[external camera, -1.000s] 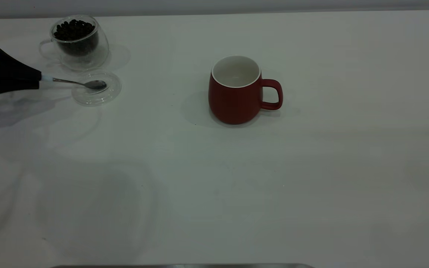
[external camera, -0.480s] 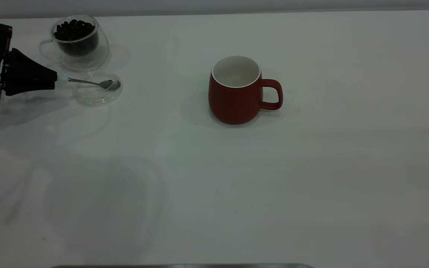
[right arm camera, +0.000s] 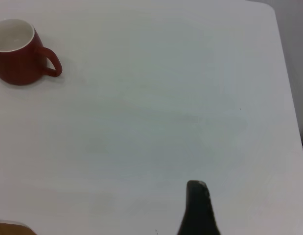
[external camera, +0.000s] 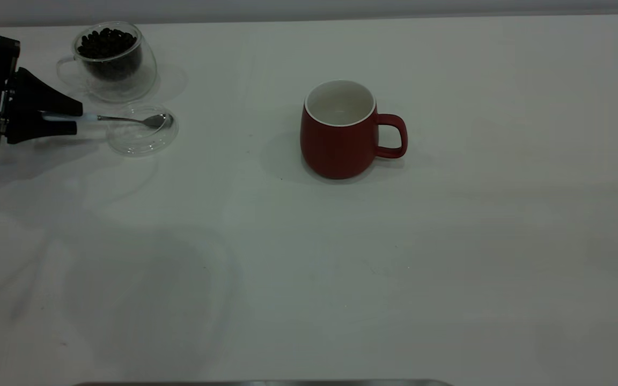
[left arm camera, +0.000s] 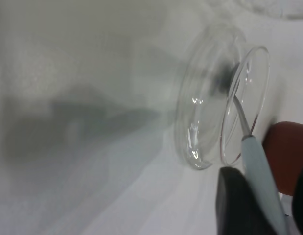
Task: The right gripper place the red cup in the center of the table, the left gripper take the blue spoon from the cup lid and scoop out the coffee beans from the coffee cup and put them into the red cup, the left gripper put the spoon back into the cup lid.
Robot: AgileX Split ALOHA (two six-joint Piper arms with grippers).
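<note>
The red cup stands upright near the middle of the table, its handle pointing right; the right wrist view shows the red cup far off. At the far left, the blue spoon lies with its bowl in the clear cup lid. My left gripper is open, one finger on each side of the pale blue handle. The glass coffee cup with coffee beans stands just behind the lid. My right gripper hangs over bare table, out of the exterior view.
The table's far edge runs just behind the coffee cup. A dark strip lies along the near edge. White tabletop stretches between the lid and the red cup and to the right of the cup.
My left gripper carried the spoon a little to the right, nudging the lid that way, then opened around the handle. The red cup has not moved.
</note>
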